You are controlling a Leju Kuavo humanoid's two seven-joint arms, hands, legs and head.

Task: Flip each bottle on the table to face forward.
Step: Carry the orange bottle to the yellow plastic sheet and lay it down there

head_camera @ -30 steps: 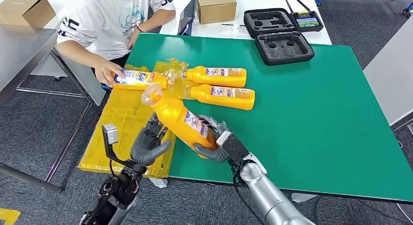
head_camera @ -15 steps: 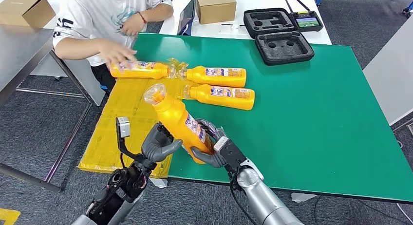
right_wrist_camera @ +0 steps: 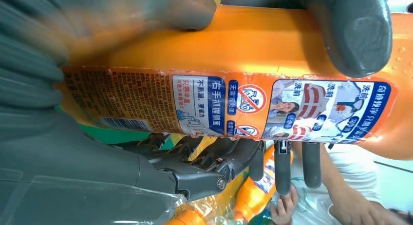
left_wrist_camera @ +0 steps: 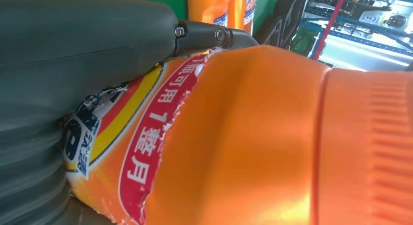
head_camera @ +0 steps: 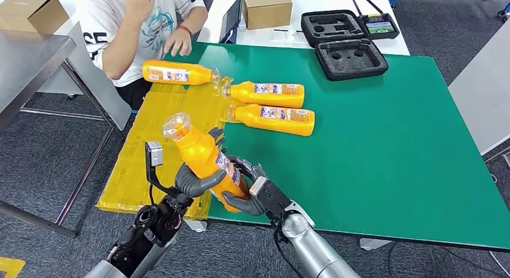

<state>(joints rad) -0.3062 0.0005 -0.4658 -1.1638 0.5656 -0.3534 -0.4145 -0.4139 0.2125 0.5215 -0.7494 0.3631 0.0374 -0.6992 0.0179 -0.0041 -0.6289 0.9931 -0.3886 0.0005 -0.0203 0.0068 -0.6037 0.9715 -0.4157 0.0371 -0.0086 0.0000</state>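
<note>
An orange bottle with a clear-wrapped cap stands tilted above the near left corner of the green table. Both my hands are on it: my left hand is open against its middle from the left, my right hand holds its base. The left wrist view shows the bottle close up under my left hand. In the right wrist view its back label faces the camera, with my right hand around it. Two more orange bottles lie on the table, and a third lies at its far left edge.
A person in a white shirt stands at the table's far left corner, one hand near the third bottle. A yellow-taped sheet lies flat on the table's left end. Black foam cases and a cardboard box sit at the back.
I have pulled the held bottle nearer and more upright, and my left hand has stayed open. The person set the third bottle down at the table's left edge and drew the hand back.
</note>
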